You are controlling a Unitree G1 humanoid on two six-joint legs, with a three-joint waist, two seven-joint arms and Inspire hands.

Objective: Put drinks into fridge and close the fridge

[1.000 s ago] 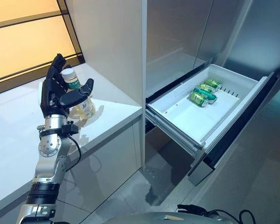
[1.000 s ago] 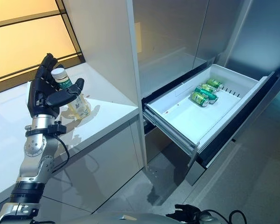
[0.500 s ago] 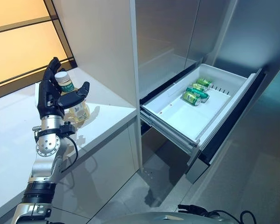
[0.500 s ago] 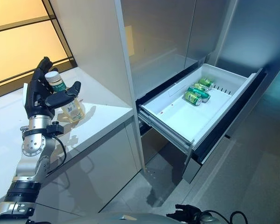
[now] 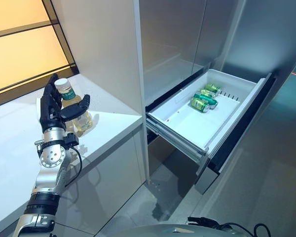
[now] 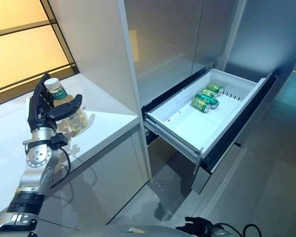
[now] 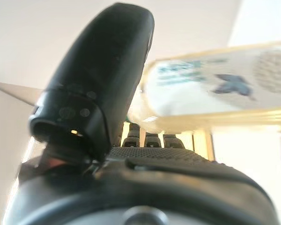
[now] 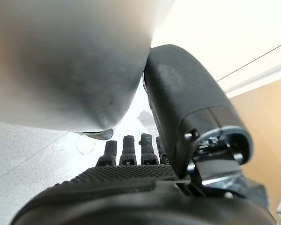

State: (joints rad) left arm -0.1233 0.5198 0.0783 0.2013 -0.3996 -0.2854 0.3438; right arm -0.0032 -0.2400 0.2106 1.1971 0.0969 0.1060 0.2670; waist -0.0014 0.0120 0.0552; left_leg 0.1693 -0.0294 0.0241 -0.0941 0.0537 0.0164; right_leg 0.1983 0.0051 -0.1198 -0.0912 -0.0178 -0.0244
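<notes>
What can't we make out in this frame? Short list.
- Bottle: lower body hidden behind the left hand in both eye views; left wrist view shows only a blurred stretch of label.
- Cans in the open drawer: too small to count surely.
- Right hand: only partly visible at the bottom edge of the eye views; its wrist view shows floor and a large grey shape past it.

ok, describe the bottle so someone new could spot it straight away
Start at the white counter left of the open fridge drawer. The left hand is raised over the counter's middle, and the bottle sits between its open fingers. It is the only clear bottle with pale yellow drink and a white cap; the other drinks are green cans lying in the drawer.
</notes>
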